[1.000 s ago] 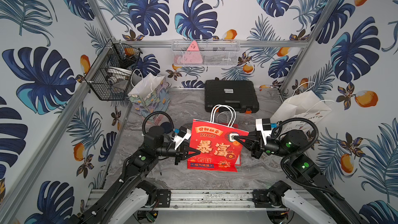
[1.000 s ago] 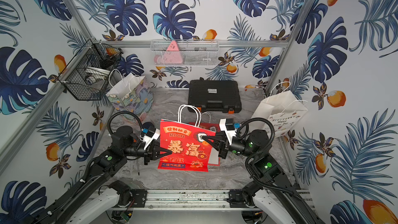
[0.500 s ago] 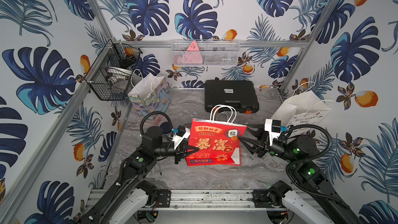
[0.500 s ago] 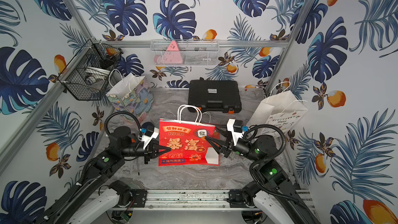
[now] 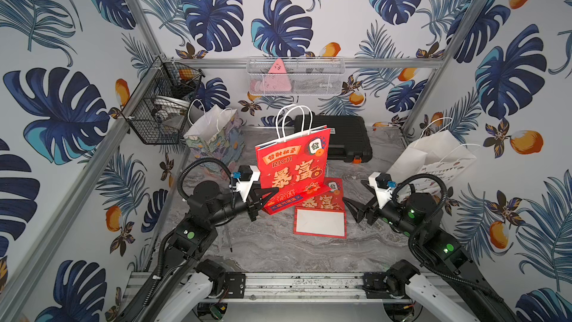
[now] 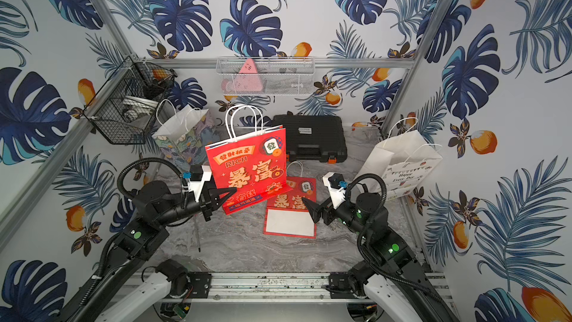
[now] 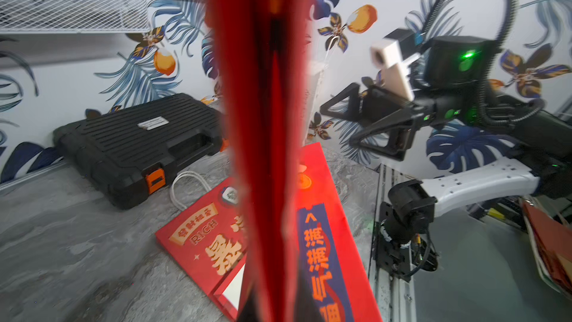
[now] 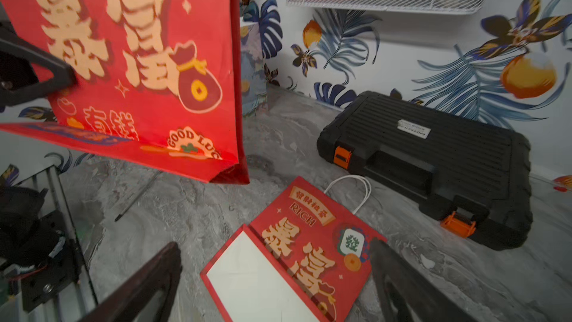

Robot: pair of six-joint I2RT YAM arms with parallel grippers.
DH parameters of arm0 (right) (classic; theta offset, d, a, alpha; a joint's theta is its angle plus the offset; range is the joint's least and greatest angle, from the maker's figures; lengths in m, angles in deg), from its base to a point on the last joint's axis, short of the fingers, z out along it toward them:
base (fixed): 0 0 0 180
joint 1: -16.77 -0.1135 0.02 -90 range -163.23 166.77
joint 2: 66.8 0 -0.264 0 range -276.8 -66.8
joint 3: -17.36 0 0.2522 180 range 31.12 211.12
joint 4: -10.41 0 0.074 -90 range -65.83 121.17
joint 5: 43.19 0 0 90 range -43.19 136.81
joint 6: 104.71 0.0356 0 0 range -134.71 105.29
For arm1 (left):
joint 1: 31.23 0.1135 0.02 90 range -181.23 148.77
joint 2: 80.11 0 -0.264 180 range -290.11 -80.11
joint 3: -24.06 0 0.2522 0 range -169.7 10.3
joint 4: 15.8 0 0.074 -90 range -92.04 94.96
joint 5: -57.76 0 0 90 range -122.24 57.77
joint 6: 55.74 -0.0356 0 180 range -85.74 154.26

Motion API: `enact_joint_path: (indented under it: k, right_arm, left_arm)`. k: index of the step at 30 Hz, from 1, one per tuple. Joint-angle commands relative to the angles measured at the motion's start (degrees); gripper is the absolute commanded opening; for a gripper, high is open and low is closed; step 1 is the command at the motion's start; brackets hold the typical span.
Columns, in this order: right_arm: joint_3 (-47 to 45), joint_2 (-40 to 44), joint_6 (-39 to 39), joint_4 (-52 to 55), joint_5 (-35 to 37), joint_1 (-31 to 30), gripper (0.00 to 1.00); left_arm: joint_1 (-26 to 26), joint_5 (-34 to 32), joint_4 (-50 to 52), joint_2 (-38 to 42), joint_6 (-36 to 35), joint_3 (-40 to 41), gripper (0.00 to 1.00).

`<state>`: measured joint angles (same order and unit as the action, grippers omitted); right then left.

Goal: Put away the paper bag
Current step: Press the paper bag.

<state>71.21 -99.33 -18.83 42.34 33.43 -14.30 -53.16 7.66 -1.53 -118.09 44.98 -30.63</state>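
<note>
Two pincers are working. The left pincer [image 5: 271, 195] is squeezing shut on the lower edge of the tall red paper bag [image 5: 292, 165], holding it up over the grey marble worktop [image 5: 263, 243]. The right pincer [image 5: 353, 192] is gaping wide, empty. Next, I think, the bag needs setting down gently.

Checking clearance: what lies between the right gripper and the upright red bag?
A second red bag, folded flat on the table, seen in both top views.

The upright red bag [image 5: 292, 162] is smooth, faintly glossy paper, the desk [image 5: 278, 252] matt grey marbling, the case [image 5: 343, 140] ribbed black plastic, the white basket [image 5: 312, 85] metal mesh.
</note>
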Motion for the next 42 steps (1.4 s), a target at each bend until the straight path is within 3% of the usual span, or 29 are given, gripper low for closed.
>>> enact_joint_path:
  k: [1, 4, 8, 11, 18, 24, 28, 31, 33, 35, 39, 42]
  right_arm:
    - [-0.69, -1.36, -2.77, -0.52, -11.11, -0.11, 1.00]
    - [-1.68, -2.33, -5.48, -4.46, -19.65, -0.13, 1.00]
    - [-1.85, -5.31, -2.70, -12.62, -28.79, -0.19, 1.00]
    - [-1.13, -8.50, -0.32, -16.83, -34.97, -0.60, 0.95]
    - [-1.34, -9.90, 4.06, -25.34, -37.49, -1.96, 0.77]
    - [-0.65, -12.30, 5.97, -27.80, -39.17, -2.48, 0.49]
    - [0.13, -13.22, 5.70, -27.79, -38.90, -2.92, 0.20]
    - [0.69, -12.84, 5.88, -27.22, -38.19, -2.88, 0.02]
    - [0.43, -11.80, 5.68, -26.81, -36.78, -2.88, 0.01]
    - [0.01, -10.19, 5.28, -25.83, -33.97, -2.86, 0.02]
    - [-0.02, -6.94, 3.52, -20.76, -23.32, -2.90, 0.05]
    - [0.71, -5.60, 2.68, -17.35, -16.53, -2.91, 0.06]
  left_arm:
    - [0.00, 9.57, -12.43, -0.09, 7.88, 1.55, 0.00]
    - [0.00, 15.91, -24.42, -0.82, 16.27, 4.37, 0.00]
    - [-0.04, 20.08, -35.27, -1.83, 24.32, 7.66, 0.00]
    - [-0.04, 19.50, -33.82, -2.01, 23.67, 8.39, 0.00]
    - [-0.04, 17.87, -25.74, -2.60, 18.95, 8.23, 0.00]
    - [-0.04, 18.06, -24.88, -3.07, 18.72, 8.17, 0.00]
    - [-0.04, 17.08, -22.19, -2.80, 16.86, 7.27, 0.00]
    - [-0.04, 8.38, -9.76, -1.52, 9.59, 3.89, 0.30]
    - [-0.04, -1.07, -1.81, -0.55, 5.09, 1.47, 0.57]
    - [-0.04, -9.78, 3.20, 0.39, 2.64, -0.21, 0.72]
    - [-0.04, -25.13, 7.21, 3.53, 0.63, -0.94, 0.87]
    - [-0.04, -27.66, 6.47, 6.38, 0.03, 1.01, 0.89]
